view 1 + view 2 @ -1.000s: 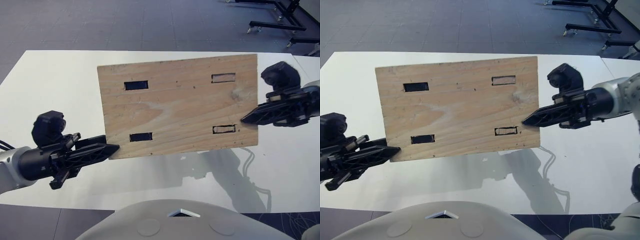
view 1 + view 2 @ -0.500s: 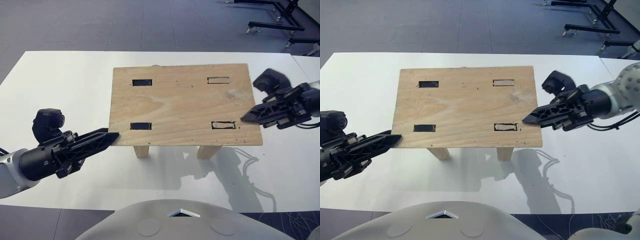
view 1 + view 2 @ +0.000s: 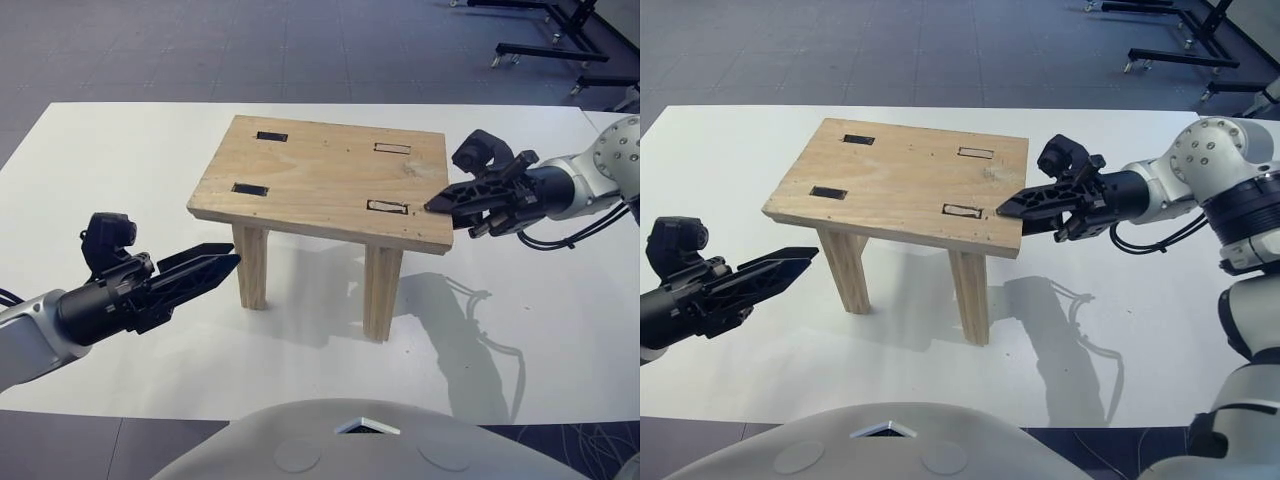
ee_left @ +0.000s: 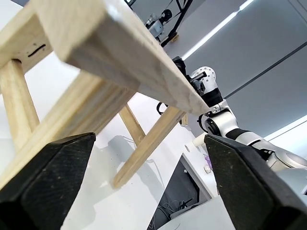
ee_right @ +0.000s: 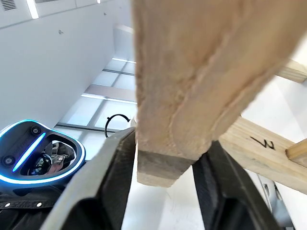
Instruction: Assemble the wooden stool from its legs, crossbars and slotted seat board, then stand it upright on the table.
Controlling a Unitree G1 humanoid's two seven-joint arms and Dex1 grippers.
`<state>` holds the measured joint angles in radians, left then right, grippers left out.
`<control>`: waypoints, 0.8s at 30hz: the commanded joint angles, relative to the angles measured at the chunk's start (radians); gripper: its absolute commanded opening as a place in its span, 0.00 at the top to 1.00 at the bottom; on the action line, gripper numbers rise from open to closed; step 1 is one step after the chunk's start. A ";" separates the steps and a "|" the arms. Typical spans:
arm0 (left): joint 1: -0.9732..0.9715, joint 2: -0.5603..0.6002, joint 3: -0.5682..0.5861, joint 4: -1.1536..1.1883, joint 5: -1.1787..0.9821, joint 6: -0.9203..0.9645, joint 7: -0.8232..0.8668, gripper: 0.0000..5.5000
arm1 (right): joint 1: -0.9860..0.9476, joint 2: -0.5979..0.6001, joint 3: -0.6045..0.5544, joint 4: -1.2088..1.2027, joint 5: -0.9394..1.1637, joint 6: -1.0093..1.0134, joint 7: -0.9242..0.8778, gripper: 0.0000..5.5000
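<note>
So the stool (image 3: 330, 200) is standing upright on the white table (image 3: 120, 170), roughly in the middle, a bit toward the far side. Its seat board (image 3: 320, 175) is on top and looks level. Two legs (image 3: 252, 265) show clearly on the near side, both planted on the table. The four slots (image 3: 249, 188) in the board are easy to spot: the pair on the robot's left look dark, while the pair on its right look lighter, like there's wood sitting in them.

The right end effector (image 3: 436, 206) comes in from the robot's right and is clenched on the seat board's right-hand edge, close to the near corner and just beside the near right slot. The right wrist view backs this up, with both fingers (image 5: 103, 187) pressed against the board's edge, one on each side. A wooden bar (image 5: 261, 143) runs underneath the board there, but it's hard to tell whether it's a leg or a crossbar.

The left end effector (image 3: 215, 268) is released, and its fingers (image 4: 43, 177) are spread wide in the left wrist view. It hangs well above the table, pointing at the near left leg, close to it but not touching.

Black metal frames (image 3: 560, 50) sit on the floor behind the table.
</note>
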<state>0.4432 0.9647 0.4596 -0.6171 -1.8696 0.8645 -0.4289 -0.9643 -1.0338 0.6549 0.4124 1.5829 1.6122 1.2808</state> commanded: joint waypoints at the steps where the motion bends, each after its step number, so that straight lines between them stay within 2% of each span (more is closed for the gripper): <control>1: -0.002 -0.016 -0.019 0.004 0.044 0.012 -0.004 0.13 | -0.015 0.006 -0.031 0.025 0.076 0.002 -0.058 0.54; 5: -0.027 -0.038 -0.038 0.006 0.081 0.002 -0.013 0.02 | 0.050 -0.039 -0.073 -0.025 0.060 0.002 -0.092 0.41; 8: -0.103 -0.083 -0.110 -0.013 0.127 -0.018 -0.012 0.02 | 0.202 -0.060 -0.216 -0.080 -0.052 -0.041 -0.119 0.30; 11: -0.125 -0.124 -0.139 -0.044 0.155 -0.035 -0.021 0.02 | 0.288 -0.050 -0.360 -0.122 -0.072 -0.060 -0.111 0.19; 14: -0.123 -0.166 -0.146 -0.039 0.206 -0.059 -0.041 0.02 | 0.352 -0.012 -0.512 -0.136 -0.041 -0.073 -0.124 0.19; 16: -0.111 -0.196 -0.139 -0.037 0.246 -0.077 -0.062 0.02 | 0.482 -0.022 -0.590 -0.245 -0.080 -0.121 -0.098 0.19; 21: -0.114 -0.263 -0.186 -0.029 0.346 -0.104 -0.103 0.02 | 0.869 -0.017 -0.703 -0.475 -0.258 -0.336 0.003 0.19; 24: -0.108 -0.277 -0.197 -0.038 0.373 -0.106 -0.121 0.02 | 0.954 0.067 -0.751 -0.575 -0.273 -0.416 -0.018 0.19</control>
<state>0.3394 0.6885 0.2689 -0.6509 -1.5180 0.7652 -0.5434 -0.0322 -1.0136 -0.0641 -0.1037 1.3124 1.2326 1.2851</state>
